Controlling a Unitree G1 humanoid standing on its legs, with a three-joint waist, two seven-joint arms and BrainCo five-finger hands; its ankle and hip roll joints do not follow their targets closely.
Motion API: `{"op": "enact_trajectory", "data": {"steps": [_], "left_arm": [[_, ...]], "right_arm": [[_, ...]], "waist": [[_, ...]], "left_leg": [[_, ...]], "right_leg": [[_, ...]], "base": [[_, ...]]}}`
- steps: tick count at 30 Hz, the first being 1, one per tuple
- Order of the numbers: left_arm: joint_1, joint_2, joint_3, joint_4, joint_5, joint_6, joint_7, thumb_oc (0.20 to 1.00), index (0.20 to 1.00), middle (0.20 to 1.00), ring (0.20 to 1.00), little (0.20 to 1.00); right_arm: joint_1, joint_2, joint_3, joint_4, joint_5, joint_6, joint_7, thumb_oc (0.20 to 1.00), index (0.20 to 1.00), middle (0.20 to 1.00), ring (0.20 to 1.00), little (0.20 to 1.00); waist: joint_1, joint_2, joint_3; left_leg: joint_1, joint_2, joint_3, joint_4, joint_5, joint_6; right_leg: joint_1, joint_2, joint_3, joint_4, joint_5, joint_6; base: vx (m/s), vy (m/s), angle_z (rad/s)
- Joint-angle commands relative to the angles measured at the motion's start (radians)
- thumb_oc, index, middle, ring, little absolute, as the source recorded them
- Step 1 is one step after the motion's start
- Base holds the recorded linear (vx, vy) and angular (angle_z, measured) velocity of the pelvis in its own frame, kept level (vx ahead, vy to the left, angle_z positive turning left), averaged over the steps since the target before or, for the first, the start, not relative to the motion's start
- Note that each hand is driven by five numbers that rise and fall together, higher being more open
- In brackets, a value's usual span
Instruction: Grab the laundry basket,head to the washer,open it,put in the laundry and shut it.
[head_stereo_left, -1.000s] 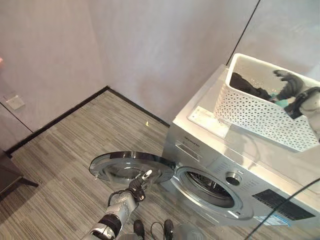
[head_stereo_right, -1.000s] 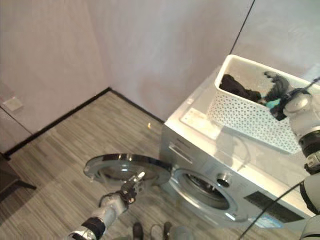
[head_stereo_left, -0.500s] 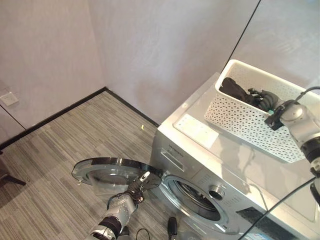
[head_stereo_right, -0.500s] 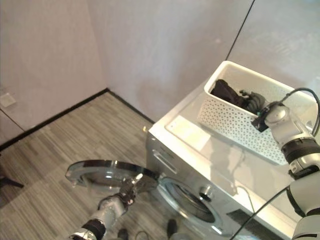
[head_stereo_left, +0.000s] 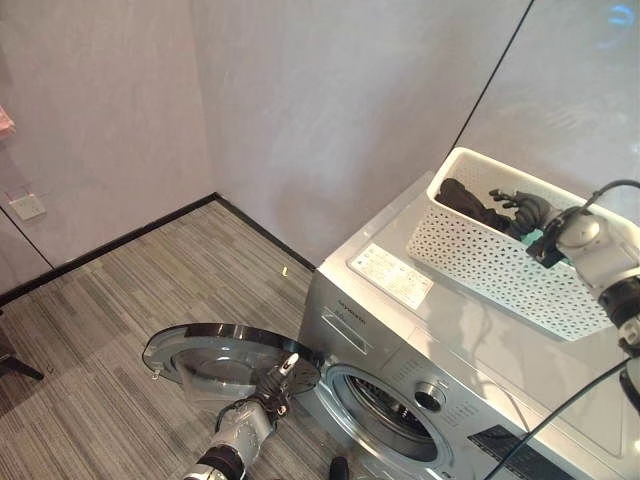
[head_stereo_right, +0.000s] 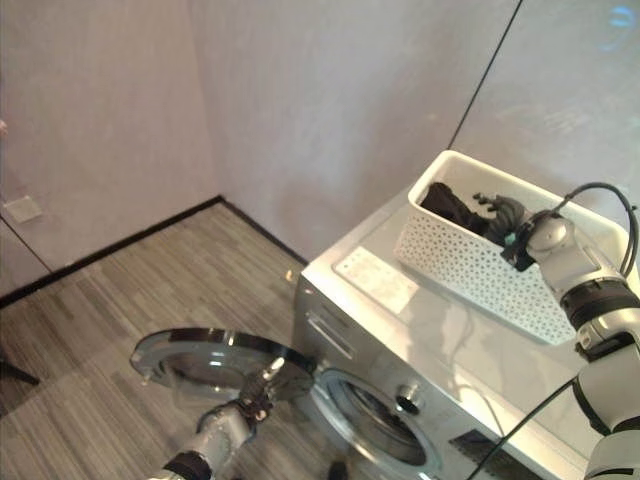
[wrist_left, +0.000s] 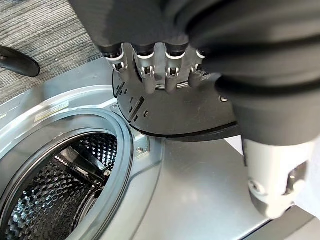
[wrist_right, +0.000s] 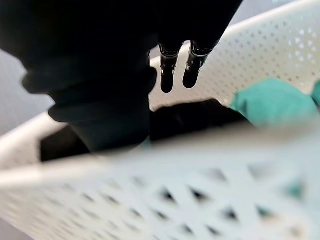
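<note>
Laundry, a heap of dark cloth (head_stereo_left: 478, 203) with a bit of teal cloth (wrist_right: 272, 99), lies in the white perforated plastic basket (head_stereo_left: 490, 262) on top of the silver front-loading washer (head_stereo_left: 440, 345), right of frame. Its long axis runs from upper left to lower right. The right hand (head_stereo_left: 525, 209) reaches over the near rim with fingers spread above the cloth, grasping nothing yet. It should probably sink deeper and close on a full bunch. Lower left, the left hand (head_stereo_left: 277, 377) rests relaxed fingers on the round glass door (head_stereo_left: 215, 352), which is swung wide open, baring the steel drum (wrist_left: 55, 192)
</note>
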Motion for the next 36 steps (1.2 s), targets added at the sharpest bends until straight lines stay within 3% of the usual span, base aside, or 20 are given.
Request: {"op": "enact_trajectory", "data": {"steps": [1,9,23,36], "left_arm": [[-0.029,-0.043,-0.055,0.018,0.012,-0.015,-0.053,1.000,1.000,1.000,1.000,1.000],[-0.021,-0.028,-0.044,0.014,0.017,-0.030,-0.062,1.000,1.000,1.000,1.000,1.000],[0.040,0.016,-0.044,-0.079,-0.016,-0.050,-0.078,1.000,1.000,1.000,1.000,1.000],[0.059,0.017,-0.065,-0.077,-0.012,-0.037,-0.071,1.000,1.000,1.000,1.000,1.000]], "right_arm": [[-0.161,-0.094,0.062,0.006,0.059,-0.057,-0.025,1.000,1.000,1.000,1.000,1.000],[-0.266,-0.123,0.099,0.050,0.090,-0.073,-0.042,1.000,1.000,1.000,1.000,1.000],[-0.360,-0.090,0.122,0.352,-0.008,-0.050,-0.013,1.000,1.000,1.000,1.000,1.000],[-0.318,-0.065,0.115,0.349,-0.034,-0.042,-0.009,1.000,1.000,1.000,1.000,1.000]], "waist": [[0.023,-0.004,-0.013],[0.016,0.004,-0.020],[0.074,0.025,0.006],[0.075,0.035,0.022]], "left_leg": [[0.020,0.000,-0.030,0.082,-0.145,0.024],[0.043,0.002,-0.018,0.067,-0.148,0.025],[0.011,0.002,-0.055,0.056,-0.127,0.003],[-0.006,0.014,-0.094,0.041,-0.104,-0.013]], "right_leg": [[-0.003,-0.007,0.007,0.064,-0.080,0.023],[-0.006,-0.001,0.031,0.069,-0.081,0.024],[0.004,-0.004,-0.016,0.016,-0.086,0.017],[0.005,0.017,-0.044,0.005,-0.108,-0.007]], "base": [[0.01,0.016,-0.04],[0.01,0.009,-0.05],[0.04,-0.055,0.03],[0.06,-0.044,0.15]]}}
